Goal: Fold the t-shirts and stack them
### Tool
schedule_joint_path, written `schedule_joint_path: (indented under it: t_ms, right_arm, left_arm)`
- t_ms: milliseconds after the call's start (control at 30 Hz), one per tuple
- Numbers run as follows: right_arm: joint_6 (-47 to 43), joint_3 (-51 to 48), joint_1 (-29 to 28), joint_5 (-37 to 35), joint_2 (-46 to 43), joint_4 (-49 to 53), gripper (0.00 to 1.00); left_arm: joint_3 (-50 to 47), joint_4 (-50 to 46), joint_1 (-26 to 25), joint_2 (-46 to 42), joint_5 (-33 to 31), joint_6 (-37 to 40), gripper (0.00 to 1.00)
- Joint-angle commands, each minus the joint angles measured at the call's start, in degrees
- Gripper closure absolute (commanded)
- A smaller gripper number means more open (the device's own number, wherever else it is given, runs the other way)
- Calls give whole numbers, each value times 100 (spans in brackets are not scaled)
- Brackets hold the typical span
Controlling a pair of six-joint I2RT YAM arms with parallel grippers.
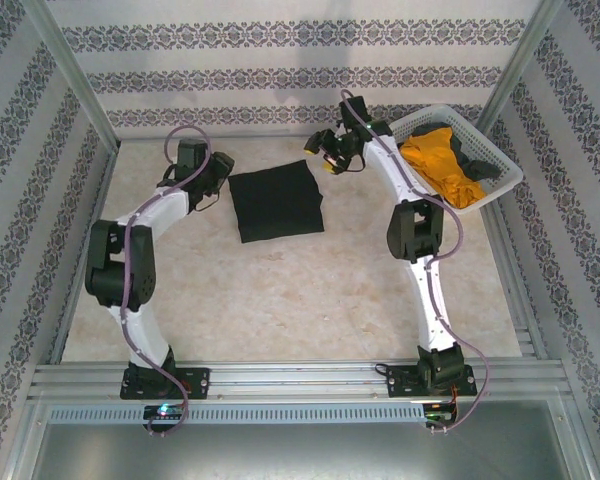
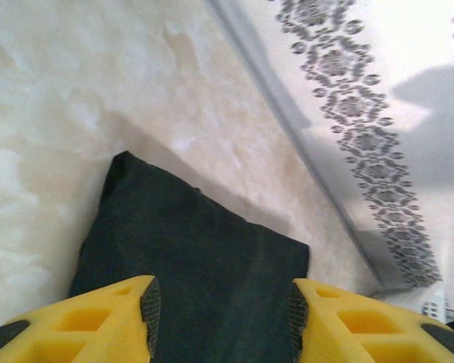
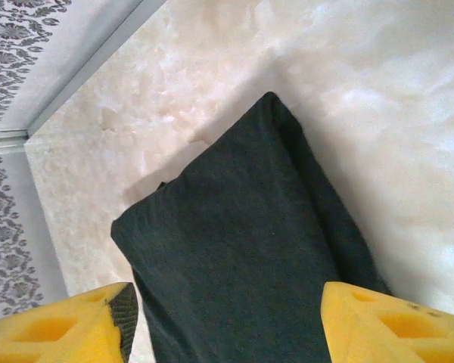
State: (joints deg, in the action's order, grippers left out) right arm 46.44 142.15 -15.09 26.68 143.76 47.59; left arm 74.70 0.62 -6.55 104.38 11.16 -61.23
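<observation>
A black t-shirt [image 1: 276,200] lies folded into a flat rectangle on the table between the two arms. My left gripper [image 1: 218,180] hovers at its left edge, and the left wrist view has its yellow fingers [image 2: 106,321] spread apart above the dark cloth [image 2: 204,249], holding nothing. At the shirt's far right corner my right gripper [image 1: 327,160] is open too, its fingers [image 3: 393,325] wide above the folded shirt [image 3: 242,249]. An orange-yellow t-shirt [image 1: 438,165] and a dark one [image 1: 477,160] lie crumpled in the basket.
The white lattice basket [image 1: 508,172] stands at the back right, just beside the right arm. Patterned walls with metal posts close in the table on three sides. Bare marbled tabletop [image 1: 300,300] stretches in front of the folded shirt.
</observation>
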Motion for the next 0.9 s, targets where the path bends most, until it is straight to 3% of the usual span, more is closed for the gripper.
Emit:
schedule_joint_path:
  t_ms: [0, 167, 333, 500, 733, 867]
  right_arm:
    - [-420, -1055, -2, -408, -1451, -212, 33]
    - [-377, -4756, -4, -514, -3636, -2057, 37]
    - [-55, -7139, 19, -154, -5048, -3416, 37]
    - [17, -7868, 42, 75, -5619, -3326, 37]
    - [-240, -8014, 170, 14, -6066, -2839, 37]
    - [-293, -8161, 338, 57, -6339, -2725, 37]
  left_arm:
    - [-404, -468, -295, -979, -190, 119, 50]
    - [-1735, -346, -1379, -1909, -625, -873, 48]
    - [-2245, 434, -2461, -1604, -1478, -2042, 40]
    - [-2055, 1380, -2854, -527, -1841, -3370, 38]
    - [-1335, 1093, -2993, 493, -2385, -4659, 36]
    - [-1128, 1033, -2898, 906, -2625, -5003, 45]
